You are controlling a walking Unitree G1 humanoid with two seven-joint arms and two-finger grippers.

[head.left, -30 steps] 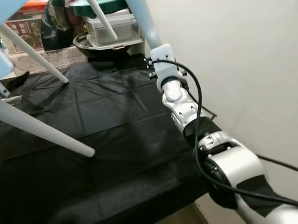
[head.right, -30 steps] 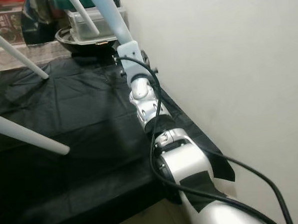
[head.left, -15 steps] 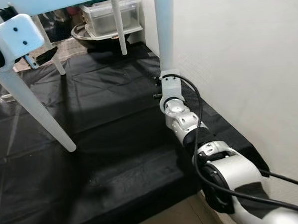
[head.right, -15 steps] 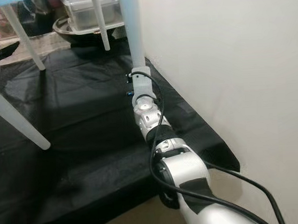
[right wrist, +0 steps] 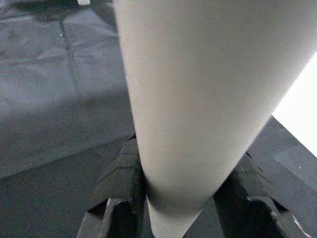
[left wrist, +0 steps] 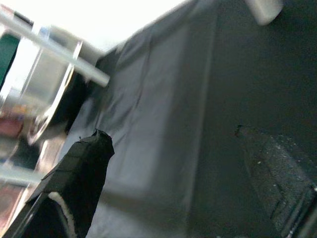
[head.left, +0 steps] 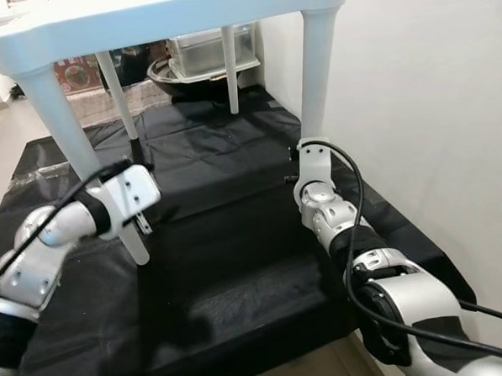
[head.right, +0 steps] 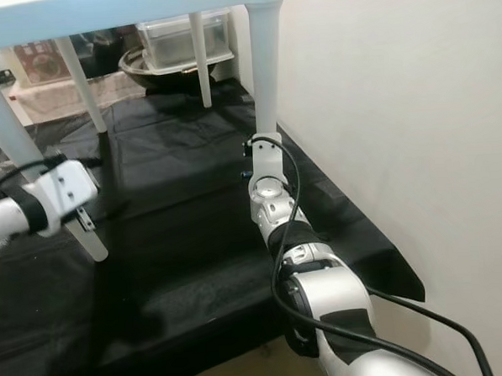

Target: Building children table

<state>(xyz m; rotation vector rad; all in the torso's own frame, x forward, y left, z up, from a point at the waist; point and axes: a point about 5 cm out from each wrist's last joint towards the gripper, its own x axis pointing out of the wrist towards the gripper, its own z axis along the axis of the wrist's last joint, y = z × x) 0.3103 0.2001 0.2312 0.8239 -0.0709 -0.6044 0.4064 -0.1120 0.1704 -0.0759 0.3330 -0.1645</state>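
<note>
Placement is the step in hand, as I judge it: the white children's table (head.left: 166, 11) stands upright on the black sheet (head.left: 227, 206), its four legs down. The right gripper (right wrist: 181, 198) clamps the near right leg (head.left: 317, 75) low, close to the sheet's wall-side edge. The left gripper (left wrist: 178, 188) is spread wide with nothing between its fingers, beside the near left leg (head.left: 90, 163). Best to check all feet sit flat before the right one lets go slowly.
</note>
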